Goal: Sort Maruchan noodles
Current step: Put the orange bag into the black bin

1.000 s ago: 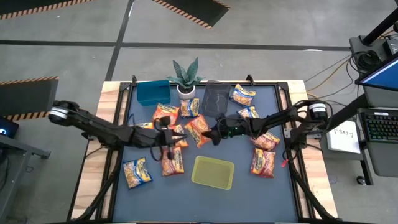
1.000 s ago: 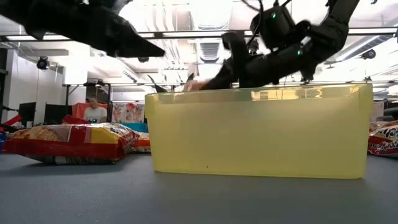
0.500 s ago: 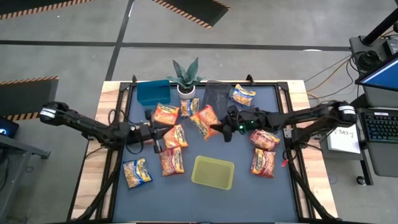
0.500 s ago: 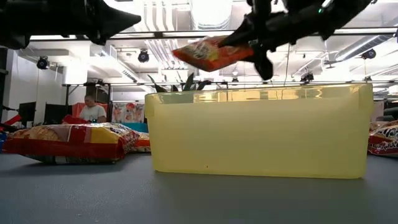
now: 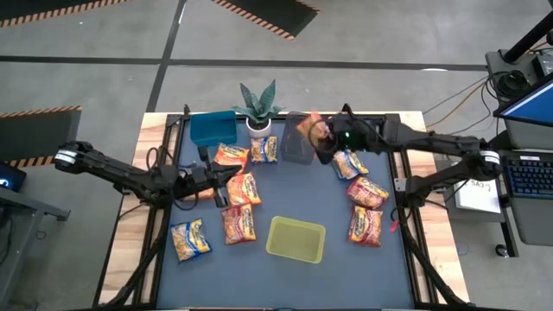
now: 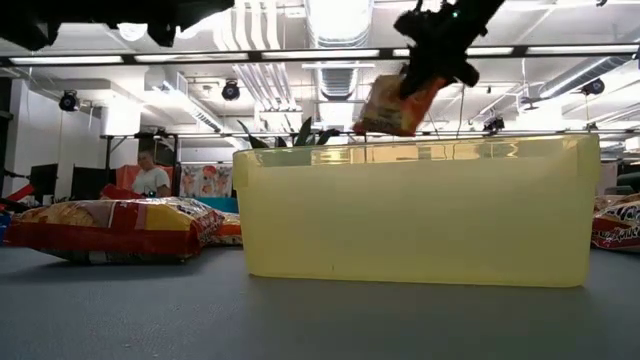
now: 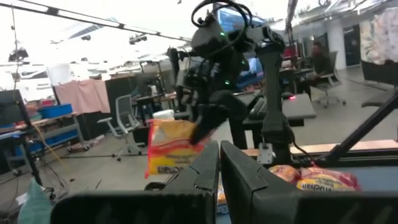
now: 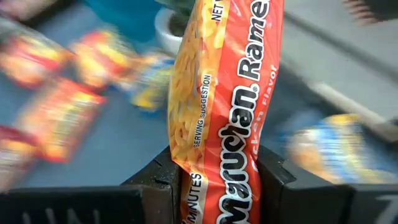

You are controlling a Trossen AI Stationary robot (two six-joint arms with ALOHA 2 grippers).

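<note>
My right gripper (image 5: 317,135) is shut on an orange Maruchan packet (image 5: 308,126) and holds it in the air over the dark clear bin (image 5: 296,138) at the table's far side. In the low view the packet (image 6: 392,103) hangs under that gripper (image 6: 424,72), and it also shows in the left wrist view (image 7: 171,146). My left gripper (image 5: 226,179) is shut and empty, pointing sideways well above the table, just left of an orange packet (image 5: 243,187) lying flat. Several other packets lie flat around the mat. My right gripper pinches the orange packet between its two fingers (image 8: 163,182) at one short end (image 8: 217,186), the flat faces against the pads. It comes from above. The packet is lifted clear and hangs below the fingers, slightly tilted.
A blue bin (image 5: 212,128) and a potted plant (image 5: 258,108) stand at the far edge. A yellow-green bin (image 5: 296,239) sits near the front, filling the low view (image 6: 415,210). Packets lie on the right (image 5: 365,226) and at the near left (image 5: 189,239). A person (image 6: 152,180) is in the room behind.
My right gripper has lifted the orange packet off the middle of the table and carried it up and toward the far edge, over the dark clear bin; the packet has turned from lying flat to hanging. My left gripper has drawn back toward the table's left.
</note>
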